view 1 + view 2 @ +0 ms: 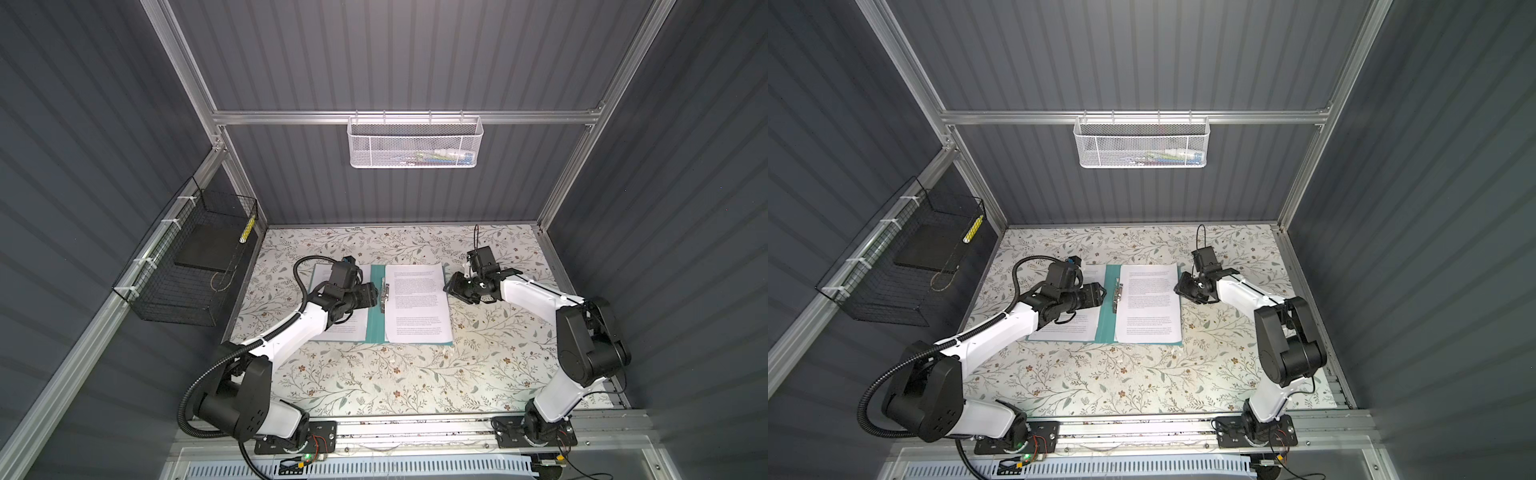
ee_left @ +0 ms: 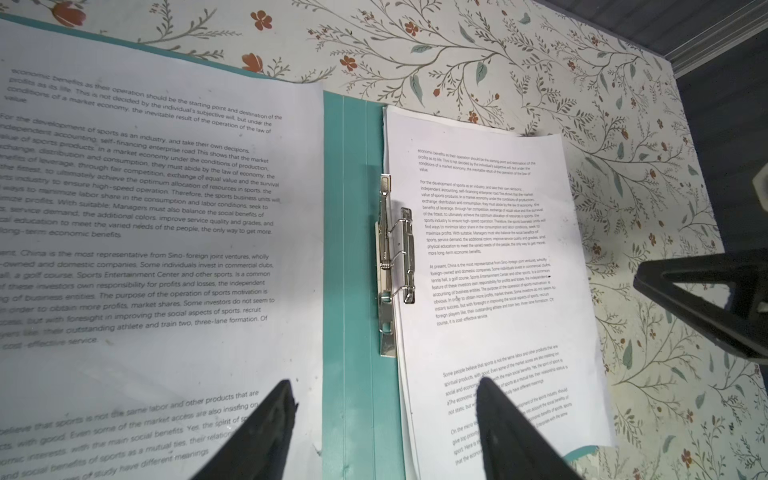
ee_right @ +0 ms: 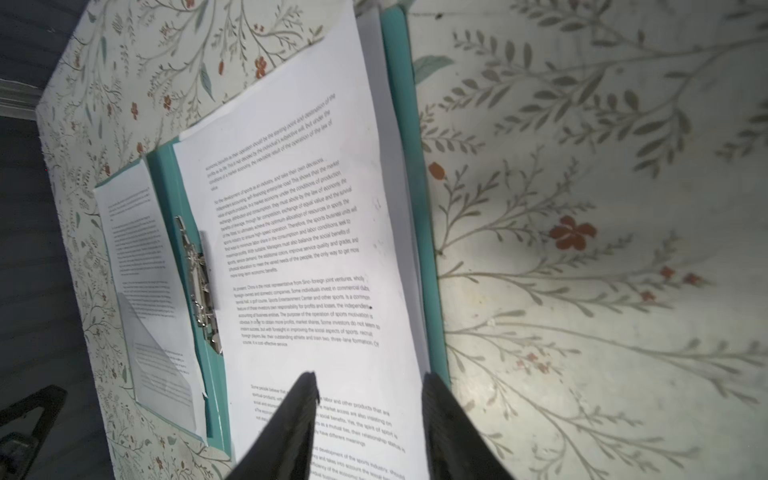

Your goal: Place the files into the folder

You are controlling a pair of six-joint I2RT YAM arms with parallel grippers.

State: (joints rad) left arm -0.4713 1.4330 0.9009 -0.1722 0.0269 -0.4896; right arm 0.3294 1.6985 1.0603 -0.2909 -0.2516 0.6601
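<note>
White printed paper sheets point(image 1: 417, 303) on thin teal folder point(image 1: 374, 324), likely limp: pinch an edge. Left claw point(image 2: 382, 382), right claw point(image 3: 370, 378) wide.

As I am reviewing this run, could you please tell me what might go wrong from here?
1. The top white printed sheet on the right flap of the open teal folder lies skewed, so it may stick out or crease on closing.
2. The open left claw hovers near the metal spine clip and could snag it.
</note>
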